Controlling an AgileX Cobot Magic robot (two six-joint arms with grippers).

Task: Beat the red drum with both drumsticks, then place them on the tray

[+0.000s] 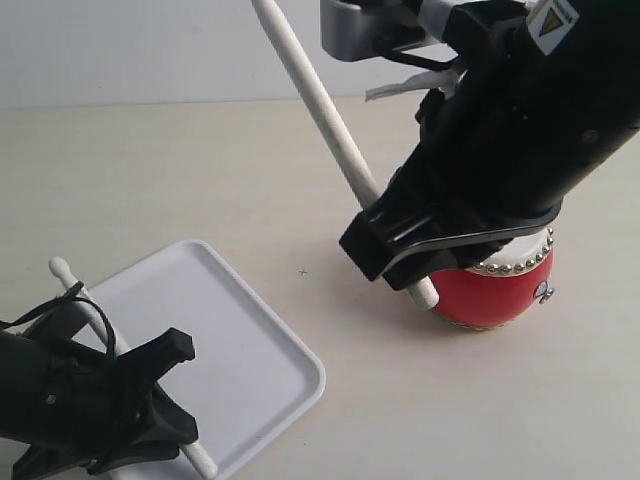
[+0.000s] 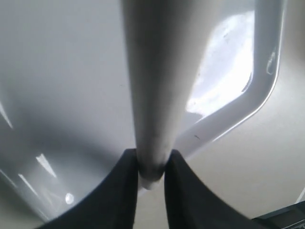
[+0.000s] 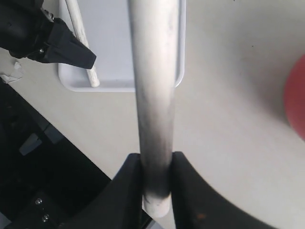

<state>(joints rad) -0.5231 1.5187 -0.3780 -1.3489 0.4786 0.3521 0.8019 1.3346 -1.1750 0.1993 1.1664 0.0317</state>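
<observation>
The red drum (image 1: 497, 296) stands on the table at the right, its studded cream top mostly hidden under my right arm. My right gripper (image 1: 396, 250) is shut on one drumstick (image 1: 320, 100) near its butt end, beside the drum; the stick slants up and away to the left. From the wrist, that gripper (image 3: 156, 167) pinches the drumstick (image 3: 152, 86), with the drum's edge (image 3: 296, 95) off to one side. My left gripper (image 1: 160, 395) is shut on the other drumstick (image 1: 95, 312), low over the white tray (image 1: 255, 340). Its wrist view shows the gripper (image 2: 151, 164) clamping the drumstick (image 2: 157, 86) above the tray's rim (image 2: 261, 95).
The beige table (image 1: 150, 180) stretches behind and between tray and drum. In the right wrist view the tray (image 3: 114, 57) lies close to the table's edge, with the robot's dark base (image 3: 43, 171) beyond it and my left gripper (image 3: 57, 43) over the tray.
</observation>
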